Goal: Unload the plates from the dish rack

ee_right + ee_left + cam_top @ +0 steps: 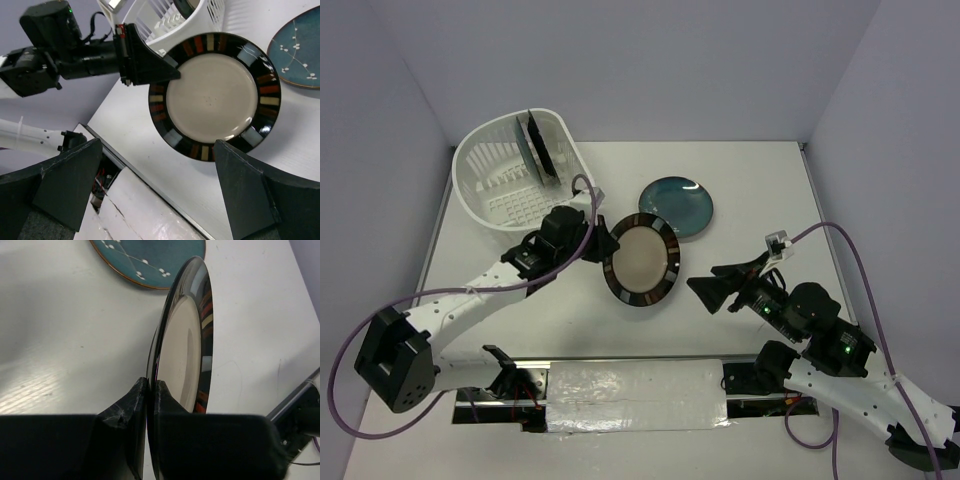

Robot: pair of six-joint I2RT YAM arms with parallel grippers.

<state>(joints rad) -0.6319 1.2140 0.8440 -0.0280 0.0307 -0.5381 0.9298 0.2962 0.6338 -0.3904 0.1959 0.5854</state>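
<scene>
Left fingers (129, 407) are pressed tight on the rim of the beige-centred plate (642, 260), pinching it by its left edge. From the left wrist view the plate stands close to on edge, face turned toward the right arm. An edge pinch is the only hold thin fingers get on a disc lifted out of a slot, which I judge explains the upright carry. The plate hangs in the open middle of the surface (760, 190), between the two arms and clear of the dish rack (485, 150); whether its lower edge touches down I cannot tell. Right fingers (70, 180) are spread wide with nothing between them and face the plate from just beside its right rim. That looks like a ready stance for a hand-over or a steadying hold. A teal plate (676, 205) lies flat near the rack's right side, just beyond the held one, marking the drop zone. Two more plates (538, 145) stand edge-on at the rack's far wall, not yet unloaded. Main risk, in my judgement: the glossy rim slipping or swinging in so narrow a pinch as it tips flat.
</scene>
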